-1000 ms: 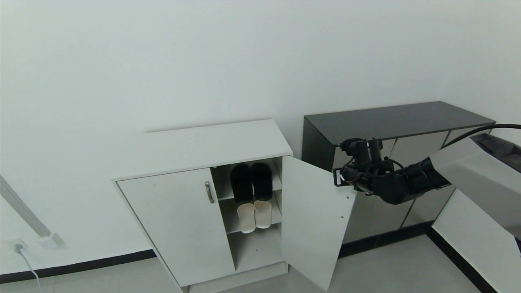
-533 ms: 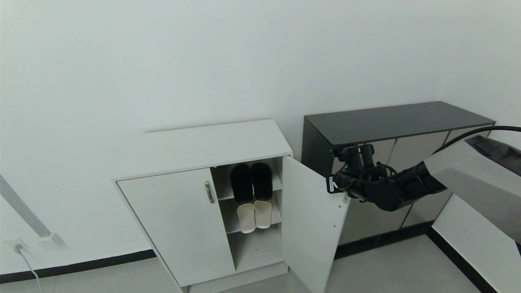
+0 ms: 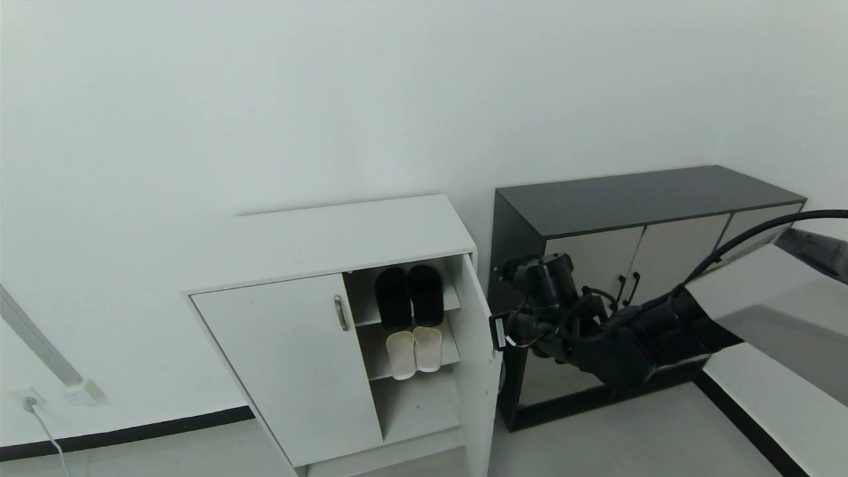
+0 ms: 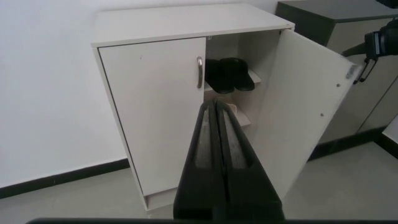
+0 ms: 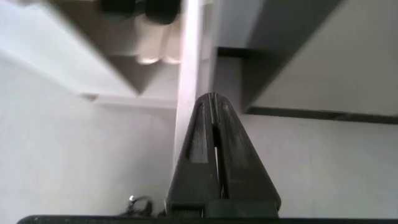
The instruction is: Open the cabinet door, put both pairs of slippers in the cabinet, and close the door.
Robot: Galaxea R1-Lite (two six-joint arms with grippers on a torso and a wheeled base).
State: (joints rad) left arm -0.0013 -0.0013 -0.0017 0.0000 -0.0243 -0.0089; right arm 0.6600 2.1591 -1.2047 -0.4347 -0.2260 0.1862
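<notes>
- The white cabinet (image 3: 344, 232) stands against the wall, with a dark cabinet (image 3: 636, 199) just beside it on the robot's right.
- The left door (image 3: 291, 371) is shut; its metal handle (image 3: 340, 313) sits upright near the inner edge.
- The right door (image 3: 480, 358) stands open, swung out far enough that the head view sees it almost edge-on.
- Black slippers (image 3: 411, 295) lie side by side on the upper shelf, toes inward.
- Cream slippers (image 3: 414, 351) lie side by side on the shelf below, directly under the black pair.
- The bottom compartment holds nothing.
- The right gripper (image 3: 500, 331) is at the outer face of the right door, near its free edge, between that door and the dark cabinet. Its fingers are pressed together and grip nothing, and the tips appear to touch the door.
- The left gripper (image 4: 216, 106) is held back from the cabinet, pointing at its front. Its fingers are also pressed together, with nothing between them.
- A wall socket (image 3: 30, 401) with a plugged cable sits low on the wall, well to the left.
</notes>
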